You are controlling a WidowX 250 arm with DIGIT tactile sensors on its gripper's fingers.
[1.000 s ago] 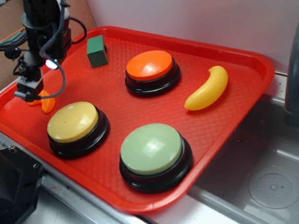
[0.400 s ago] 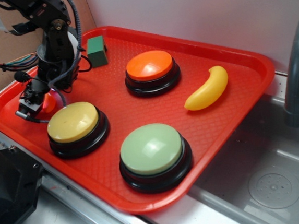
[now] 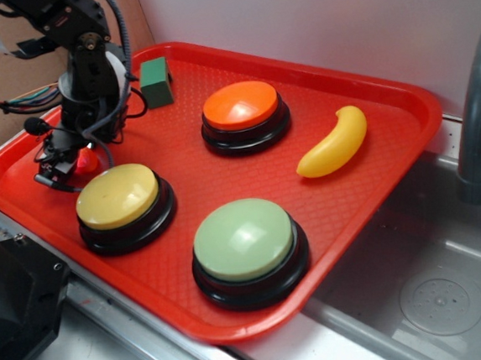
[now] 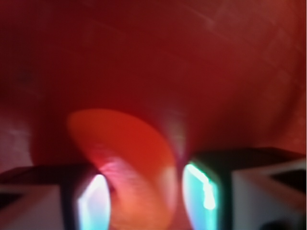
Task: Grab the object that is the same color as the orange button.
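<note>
While the arm leans low over the left end of the red tray [image 3: 387,125], I see the gripper [image 3: 64,168] down at the tray floor just behind the yellow button [image 3: 117,195], with the orange segment [image 3: 87,160] showing as a small orange-red patch right against its black fingers. From the outside camera I cannot tell how wide the fingers stand, because the arm's body and cables cover most of them. The wrist camera is blurred, but it shows me the orange segment [image 4: 125,163] lying on the tray between the two fingertips [image 4: 204,184], one on each side of it, with the left one close against its edge and a thin strip of red tray still showing before the right one; so the gripper is spread around the piece, and I cannot tell whether either finger actually touches it. The orange button [image 3: 242,106] sits toward the back middle of the tray, well apart from the gripper. A green block [image 3: 155,81] stands near the back rim beside the arm, a yellow banana [image 3: 333,142] lies to the right of the orange button, and a pale green button [image 3: 245,239] sits at the front edge.
</note>
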